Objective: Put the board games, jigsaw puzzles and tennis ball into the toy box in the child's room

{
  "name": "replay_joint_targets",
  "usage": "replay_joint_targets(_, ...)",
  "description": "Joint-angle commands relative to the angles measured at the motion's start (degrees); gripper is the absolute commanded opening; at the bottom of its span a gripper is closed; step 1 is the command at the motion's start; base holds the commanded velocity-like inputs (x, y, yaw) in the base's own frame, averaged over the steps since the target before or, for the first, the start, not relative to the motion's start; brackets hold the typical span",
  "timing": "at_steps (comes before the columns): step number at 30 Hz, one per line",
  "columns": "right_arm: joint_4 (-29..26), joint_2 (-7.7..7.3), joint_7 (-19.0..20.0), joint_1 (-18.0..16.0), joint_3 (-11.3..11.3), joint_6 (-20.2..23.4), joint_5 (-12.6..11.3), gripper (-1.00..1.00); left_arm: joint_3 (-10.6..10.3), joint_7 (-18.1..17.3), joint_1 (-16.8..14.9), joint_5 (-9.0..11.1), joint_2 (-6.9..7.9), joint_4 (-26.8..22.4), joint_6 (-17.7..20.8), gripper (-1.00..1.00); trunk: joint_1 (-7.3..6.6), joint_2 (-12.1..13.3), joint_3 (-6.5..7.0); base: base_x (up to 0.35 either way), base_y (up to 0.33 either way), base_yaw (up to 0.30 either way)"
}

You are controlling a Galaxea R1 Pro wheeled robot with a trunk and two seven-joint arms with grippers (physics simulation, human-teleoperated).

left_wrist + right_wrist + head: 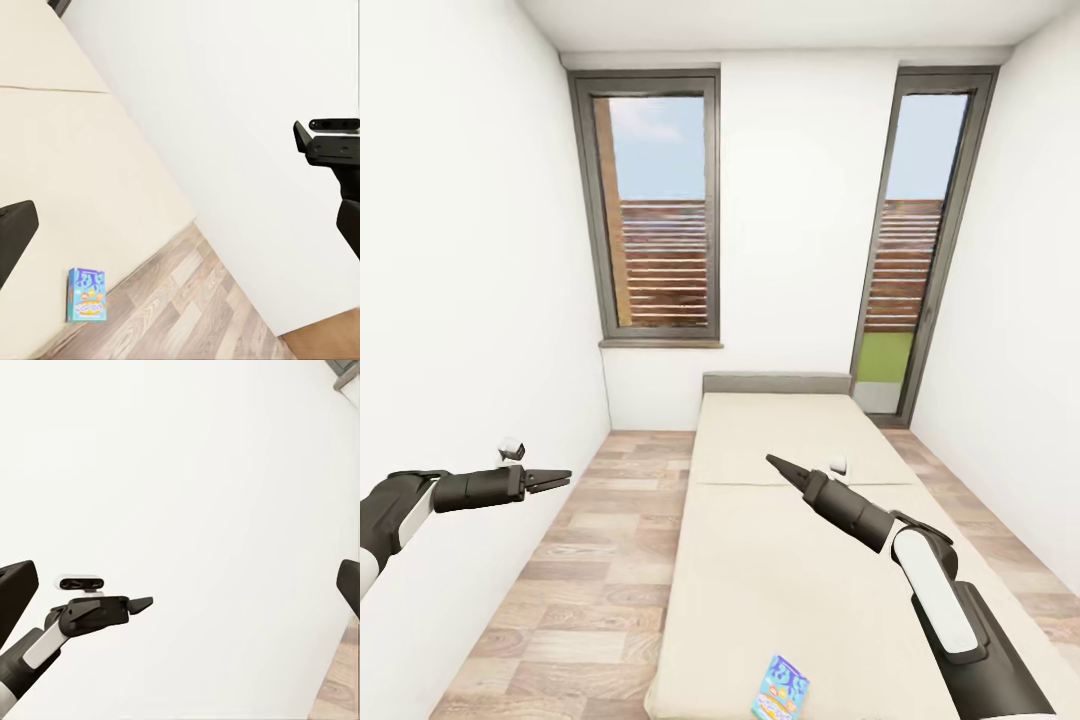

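One flat blue board game [781, 689] | smooth beige bed [780, 560] | both arms' fingers open, empty.

The head camera looks forward and down the bed [780, 560] toward two windows. The left wrist camera shares that bed [67, 172]. The right wrist camera faces the white wall [195, 472].

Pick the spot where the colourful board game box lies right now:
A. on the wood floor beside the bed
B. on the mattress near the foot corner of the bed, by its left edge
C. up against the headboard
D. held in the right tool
B: the board game box lies flat on the beige mattress of the bed, near its foot corner beside the floor, untouched by either tool.
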Motion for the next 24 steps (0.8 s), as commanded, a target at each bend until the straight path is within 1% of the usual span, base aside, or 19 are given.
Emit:
replay_joint_targets(1,0.0,-0.02,0.0,-0.1,0.0,0.2,-0.2,1.00,-0.4,-0.1,0.0,0.4,0.08,0.0,0.6,1.00,0.03,0.0,0.05,0.000,0.115,-0.190)
replay_joint_targets(4,0.0,-0.02,0.0,-0.1,0.0,0.2,-0.2,1.00,-0.4,-0.1,0.0,0.4,0.08,0.0,0.6,1.00,0.03,0.0,0.26,0.000,0.164,-0.167)
replay_joint_targets(8,0.1,0.01,-0.1,-0.1,0.0,0.2,-0.2,1.00,-0.4,-0.1,0.0,0.4,0.08,0.0,0.6,1.00,0.03,0.0,0.36,0.000,0.097,-0.066)
replay_joint_targets(15,0.5,0.09,-0.1,-0.1,0.1,0.2,-0.1,1.00,-0.4,-0.1,0.0,0.4,0.08,0.0,0.6,1.00,0.03,0.0,0.40,0.000,0.019,-0.013)
replay_joint_targets(24,3.0,0.15,-0.2,-0.1,0.0,-0.5,-0.1,1.00,-0.4,-0.1,0.0,0.4,0.08,0.0,0.6,1.00,0.03,0.0,0.40,0.000,0.001,0.000)
